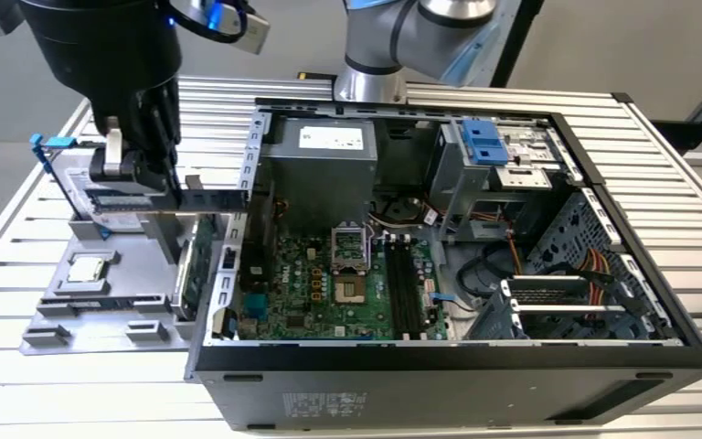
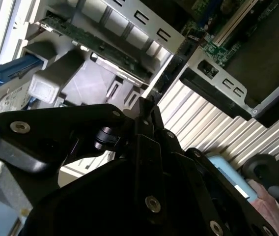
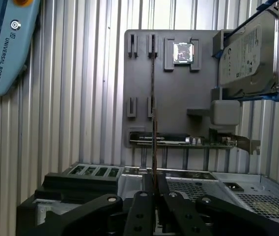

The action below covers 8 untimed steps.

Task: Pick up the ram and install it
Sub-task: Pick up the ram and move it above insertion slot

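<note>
Gripper (image 3: 153,187) hangs over the grey tray (image 1: 143,306) at the exterior view's left, just outside the open case (image 1: 449,361)

Fingers (image 3: 142,204) clamped together on the ram (image 3: 153,118). In the first wrist view the ram is edge-on, a thin line running out from the fingertips. It is held above the tray, near the case's left wall

Tray contents:
- CPU (image 1: 87,270), flat in a pocket, lower left of the exterior view
- hard drive (image 3: 250,54) in a blue frame, seated in a bracket at a tray corner
- green card (image 3: 179,140), on edge along the tray side nearest the case

Case contents:
- motherboard (image 1: 314,297) on the floor
- long black slots (image 1: 406,293) just right of the CPU socket (image 1: 348,265)
- power supply (image 1: 326,165) at upper centre
- drive bay with blue latch (image 1: 483,146) at upper right
- cables (image 1: 595,270) at right

Light blue pendant (image 3: 2,44) lies on the slatted table (image 1: 643,155), apart from the tray
</note>
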{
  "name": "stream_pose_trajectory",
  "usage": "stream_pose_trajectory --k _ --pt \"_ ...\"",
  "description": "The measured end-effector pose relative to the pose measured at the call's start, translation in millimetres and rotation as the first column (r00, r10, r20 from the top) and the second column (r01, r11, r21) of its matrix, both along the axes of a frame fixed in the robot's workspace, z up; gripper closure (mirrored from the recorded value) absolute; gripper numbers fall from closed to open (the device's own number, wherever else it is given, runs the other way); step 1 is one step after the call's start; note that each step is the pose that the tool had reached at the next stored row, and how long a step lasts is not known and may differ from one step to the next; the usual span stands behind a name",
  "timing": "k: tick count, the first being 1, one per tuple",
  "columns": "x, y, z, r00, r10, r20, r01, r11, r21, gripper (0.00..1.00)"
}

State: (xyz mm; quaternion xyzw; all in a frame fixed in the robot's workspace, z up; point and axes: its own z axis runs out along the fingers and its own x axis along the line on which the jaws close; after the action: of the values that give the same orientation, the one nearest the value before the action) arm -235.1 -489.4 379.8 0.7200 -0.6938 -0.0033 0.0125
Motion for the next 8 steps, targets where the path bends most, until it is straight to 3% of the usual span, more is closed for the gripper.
stream_pose_trajectory --k 8 --pt "30.7 0.6 0.0 1.0 0.0 -0.0002 0.0 1.0 -0.0001 1.0"
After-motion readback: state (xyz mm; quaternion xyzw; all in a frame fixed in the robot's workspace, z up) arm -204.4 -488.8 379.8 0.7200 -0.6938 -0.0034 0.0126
